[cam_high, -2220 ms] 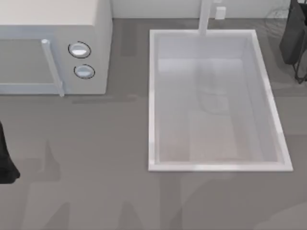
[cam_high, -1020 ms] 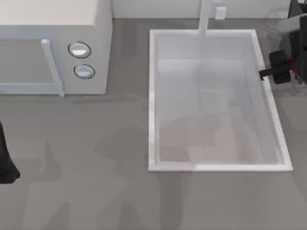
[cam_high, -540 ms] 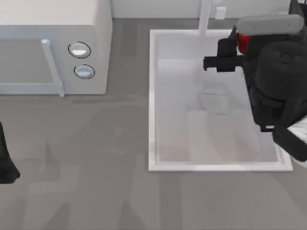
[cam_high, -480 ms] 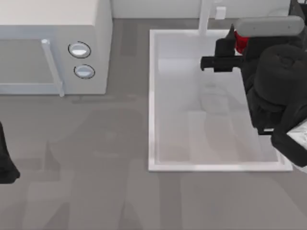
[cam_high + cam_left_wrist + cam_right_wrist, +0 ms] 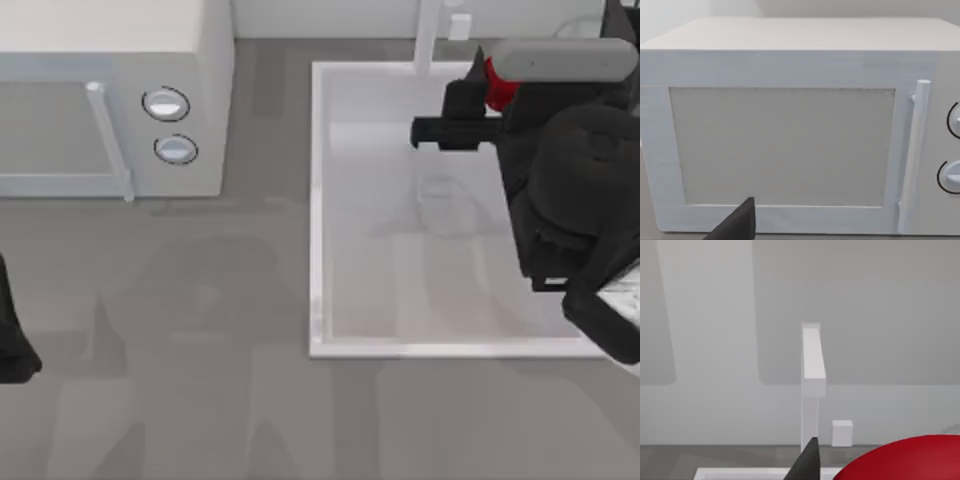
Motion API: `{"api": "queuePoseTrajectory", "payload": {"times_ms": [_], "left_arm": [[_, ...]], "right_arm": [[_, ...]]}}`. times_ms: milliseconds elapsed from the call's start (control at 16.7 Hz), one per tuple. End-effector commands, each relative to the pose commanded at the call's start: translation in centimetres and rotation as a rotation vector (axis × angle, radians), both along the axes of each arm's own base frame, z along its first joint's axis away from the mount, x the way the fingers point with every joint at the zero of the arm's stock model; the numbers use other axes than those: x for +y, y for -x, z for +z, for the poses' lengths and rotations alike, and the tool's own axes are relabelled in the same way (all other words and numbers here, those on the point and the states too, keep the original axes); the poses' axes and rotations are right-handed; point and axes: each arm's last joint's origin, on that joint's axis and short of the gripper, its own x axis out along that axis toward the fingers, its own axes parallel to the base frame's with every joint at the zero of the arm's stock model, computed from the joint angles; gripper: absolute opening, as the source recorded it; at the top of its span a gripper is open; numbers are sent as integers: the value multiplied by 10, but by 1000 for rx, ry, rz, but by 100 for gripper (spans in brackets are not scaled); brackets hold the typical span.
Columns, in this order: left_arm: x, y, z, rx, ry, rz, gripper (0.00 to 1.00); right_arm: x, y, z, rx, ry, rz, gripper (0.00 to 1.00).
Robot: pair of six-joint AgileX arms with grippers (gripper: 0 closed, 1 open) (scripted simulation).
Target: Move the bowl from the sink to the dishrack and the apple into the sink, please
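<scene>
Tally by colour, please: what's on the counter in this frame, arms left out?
White: 2, the large white rectangular sink and the boxy white two-knob microwave.
Red: 1, the glossy red apple, over the sink's far right corner.
Total: 3.

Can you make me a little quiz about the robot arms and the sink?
1. True or false: the right gripper hangs over the sink.
2. What colour is the apple it holds? A green, B red, C yellow.
3. Fill in: the left arm is parked at the table's ___ edge, in front of the microwave.
Key: 1 true; 2 B; 3 left.
</scene>
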Motion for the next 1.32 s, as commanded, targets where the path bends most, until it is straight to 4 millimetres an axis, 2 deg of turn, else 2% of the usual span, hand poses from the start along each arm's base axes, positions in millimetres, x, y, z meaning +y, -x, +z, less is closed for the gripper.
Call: {"api": "queuePoseTrajectory", "payload": {"times_ms": [120,240,600,780,900,1200,1320], "left_arm": [[0,0,0,0,0,0,100],[0,0,0,0,0,0,100],[0,0,0,0,0,0,100],[0,0,0,0,0,0,100],[0,0,0,0,0,0,100],[0,0,0,0,0,0,100],[0,0,0,0,0,0,100]], "right_arm": [[2,-2,-8,3,3,0,0],[6,-6,-27,8,7,-1,0],[8,-7,-107,-12,-6,-2,0],[3,-1,-137,-9,-5,0,0],[1,1,-147,-4,-2,1,0],[0,2,-149,-3,-1,1,0],[0,2,-149,-3,-1,1,15]]}}
